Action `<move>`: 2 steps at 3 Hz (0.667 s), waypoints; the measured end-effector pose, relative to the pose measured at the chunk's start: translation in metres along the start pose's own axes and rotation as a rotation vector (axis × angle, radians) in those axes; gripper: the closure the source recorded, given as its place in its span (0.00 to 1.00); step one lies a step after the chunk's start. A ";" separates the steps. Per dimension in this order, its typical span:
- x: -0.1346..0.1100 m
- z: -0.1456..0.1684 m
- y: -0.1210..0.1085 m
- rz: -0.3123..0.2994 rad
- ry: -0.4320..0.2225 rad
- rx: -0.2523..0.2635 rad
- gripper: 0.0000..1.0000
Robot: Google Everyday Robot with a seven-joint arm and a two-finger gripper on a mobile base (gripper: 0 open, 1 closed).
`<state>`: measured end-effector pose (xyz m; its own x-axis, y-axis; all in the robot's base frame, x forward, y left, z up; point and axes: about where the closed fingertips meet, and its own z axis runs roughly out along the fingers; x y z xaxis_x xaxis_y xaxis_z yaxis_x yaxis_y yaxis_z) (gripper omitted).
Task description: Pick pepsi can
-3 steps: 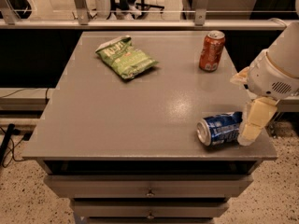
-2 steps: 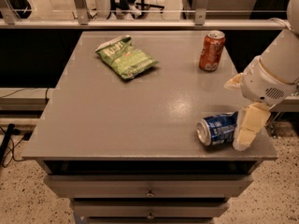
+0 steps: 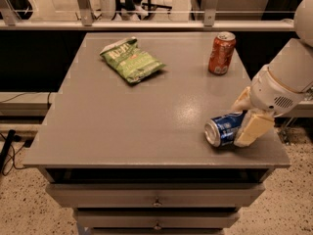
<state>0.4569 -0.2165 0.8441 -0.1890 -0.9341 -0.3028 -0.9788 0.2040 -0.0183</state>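
Note:
The pepsi can (image 3: 221, 129), blue with white markings and a silver top, lies on its side near the front right corner of the grey table (image 3: 137, 126), top facing front-left. My gripper (image 3: 240, 123) is at the can's rear end, low over the table. It is open, with one cream finger (image 3: 253, 129) in front of the can and the other (image 3: 241, 101) behind it, so the can's rear lies between them. The white arm reaches in from the right.
An orange-red can (image 3: 221, 53) stands upright at the back right. A green chip bag (image 3: 130, 59) lies at the back left. The table's front and right edges are close to the pepsi can. Drawers sit below the tabletop.
My gripper has moved left and a little lower, from beside the can's rear to straddling it. The can still lies in about the same place.

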 end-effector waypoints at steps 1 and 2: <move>0.000 -0.018 -0.003 0.013 -0.045 0.005 0.64; -0.016 -0.053 -0.007 0.008 -0.150 0.012 0.88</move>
<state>0.4622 -0.2182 0.8991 -0.1822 -0.8785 -0.4417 -0.9761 0.2158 -0.0265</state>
